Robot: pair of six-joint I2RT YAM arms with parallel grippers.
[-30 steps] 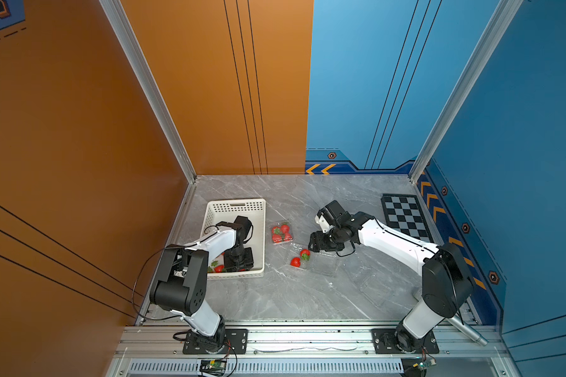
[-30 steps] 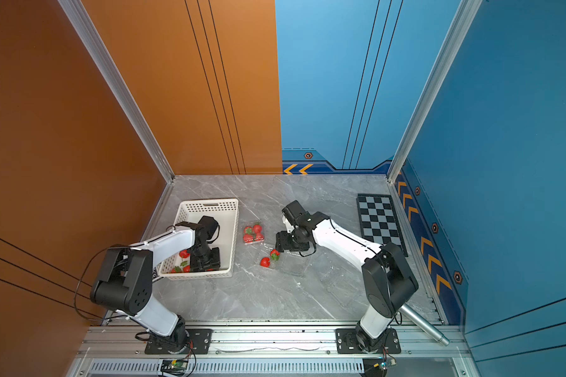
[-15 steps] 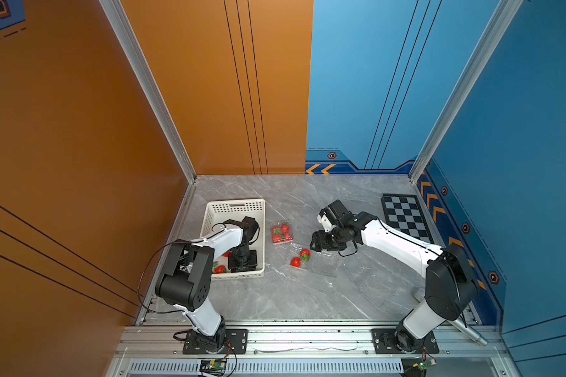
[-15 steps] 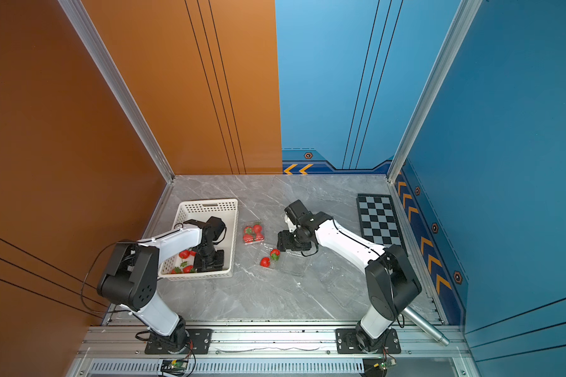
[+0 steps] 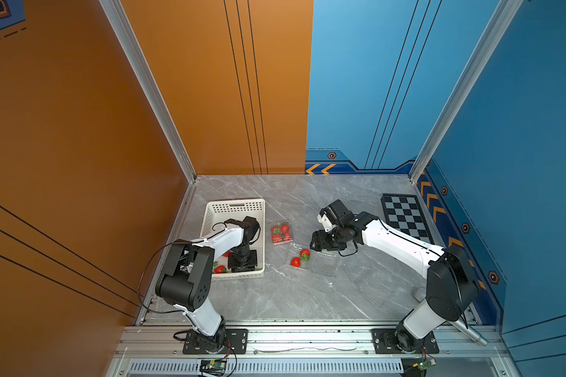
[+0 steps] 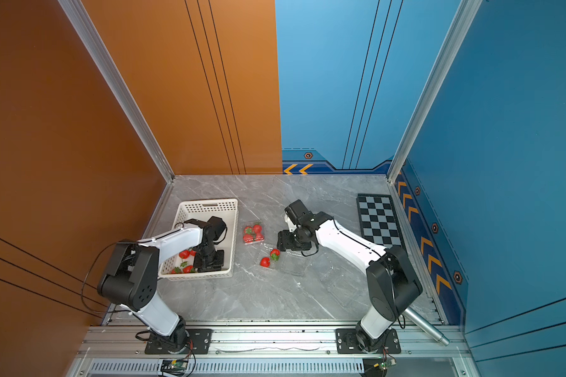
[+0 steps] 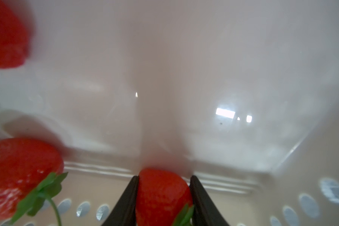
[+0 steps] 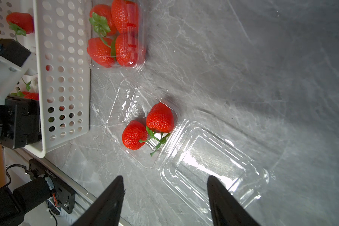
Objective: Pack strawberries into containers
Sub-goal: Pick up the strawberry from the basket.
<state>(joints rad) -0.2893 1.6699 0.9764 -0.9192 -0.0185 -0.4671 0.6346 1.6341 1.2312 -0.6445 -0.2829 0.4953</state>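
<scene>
Pinches tighter than before inside white basket (image 5: pixel 234 205), with left gripper (image 7: pixel 164 178) clamped on strawberry (image 7: pixel 160 195). Lift straight out, squeeze no harder, lower gently into open container (image 8: pixel 123 94) by spread, empty right gripper (image 8: pixel 165 177).

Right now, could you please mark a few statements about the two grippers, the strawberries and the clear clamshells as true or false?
1. The left gripper grips a red strawberry inside the white perforated plastic basket. True.
2. The right gripper holds a strawberry. False: its jaws stand open and empty.
3. The open clear plastic clamshell contains two strawberries. True.
4. The closed clear plastic clamshell beside the basket is empty. False: it holds four strawberries.
</scene>
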